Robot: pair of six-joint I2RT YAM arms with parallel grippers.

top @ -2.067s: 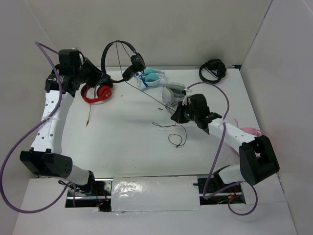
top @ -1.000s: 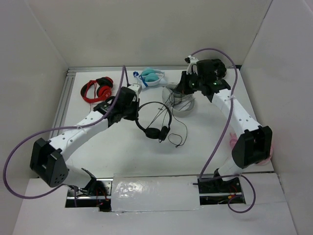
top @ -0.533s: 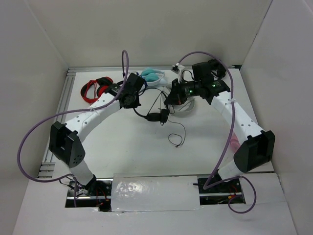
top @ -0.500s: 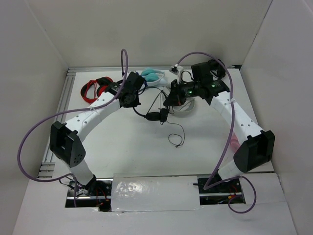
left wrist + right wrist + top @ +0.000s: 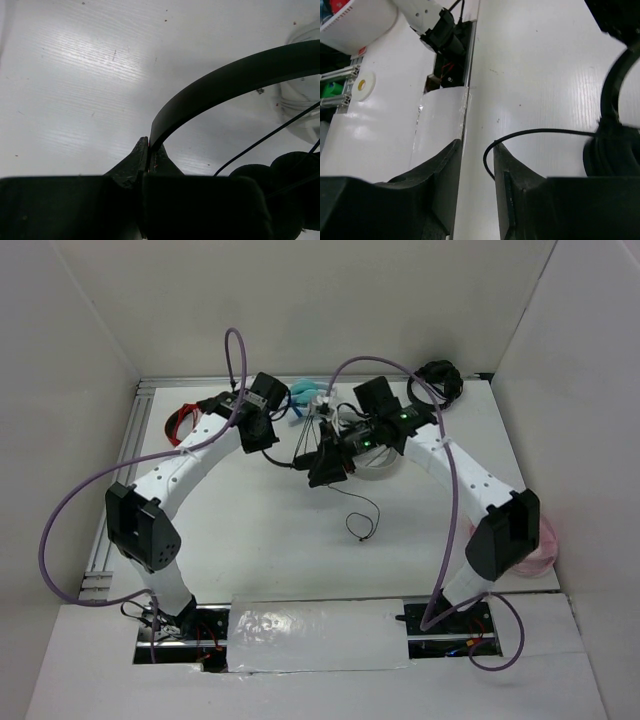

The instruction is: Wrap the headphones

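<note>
The left gripper (image 5: 149, 145) pinches the headphones (image 5: 225, 82) by the headband; the right gripper (image 5: 477, 150) stands parted — white table (image 5: 545, 65) beneath both, white walls (image 5: 350, 300) around.

Left gripper (image 5: 148, 150) clamped tight, right gripper (image 5: 476, 146) slightly parted, both reaching far forward

No text, label, brand, number or sign is showing legibly in any of the 3 views. The headphones (image 5: 225, 82) are showing only plain black surfaces, with no marking that can be made out.
</note>
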